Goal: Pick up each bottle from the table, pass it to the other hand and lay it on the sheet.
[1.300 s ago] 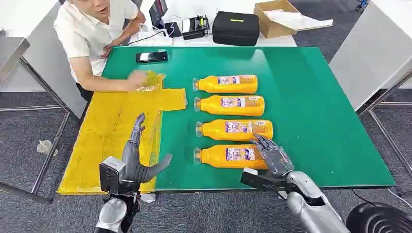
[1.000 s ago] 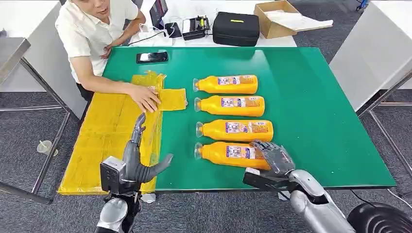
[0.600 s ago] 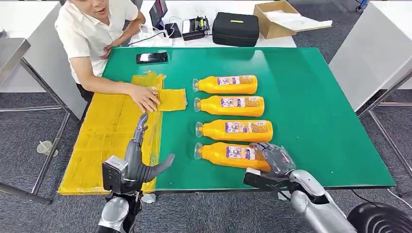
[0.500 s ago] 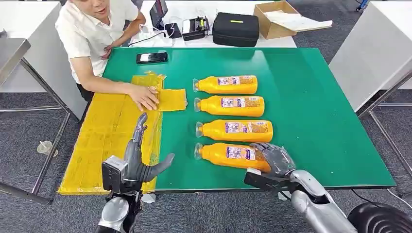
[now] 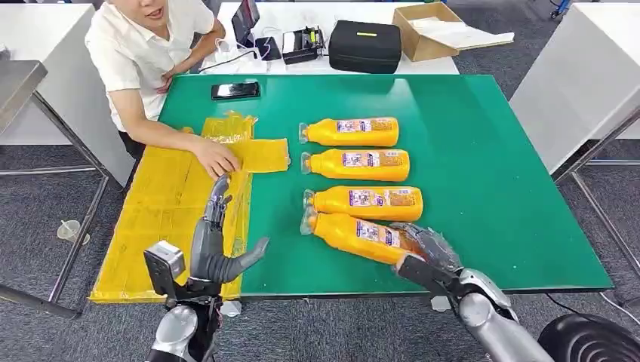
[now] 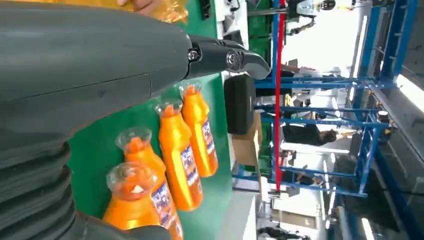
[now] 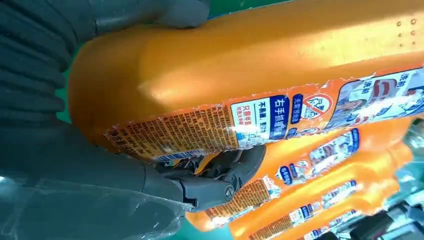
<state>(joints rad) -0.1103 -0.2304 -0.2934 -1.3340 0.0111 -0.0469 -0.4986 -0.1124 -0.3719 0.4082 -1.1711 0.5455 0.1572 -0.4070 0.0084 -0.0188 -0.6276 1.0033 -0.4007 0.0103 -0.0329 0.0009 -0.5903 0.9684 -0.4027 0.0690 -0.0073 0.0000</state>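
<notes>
- Four bottles lie on the table (image 5: pixel 490 188); the right hand (image 5: pixel 424 249) grips the nearest bottle (image 5: pixel 355 232) by its base, cap end tilted against its neighbour (image 5: pixel 366 202).
- Left hand (image 5: pixel 215 245) waits with fingers spread, holding nothing, beside the sheet (image 5: pixel 162 211).
- Risk: an end grip may let the bottle swing, slip or nudge its neighbour.
</notes>
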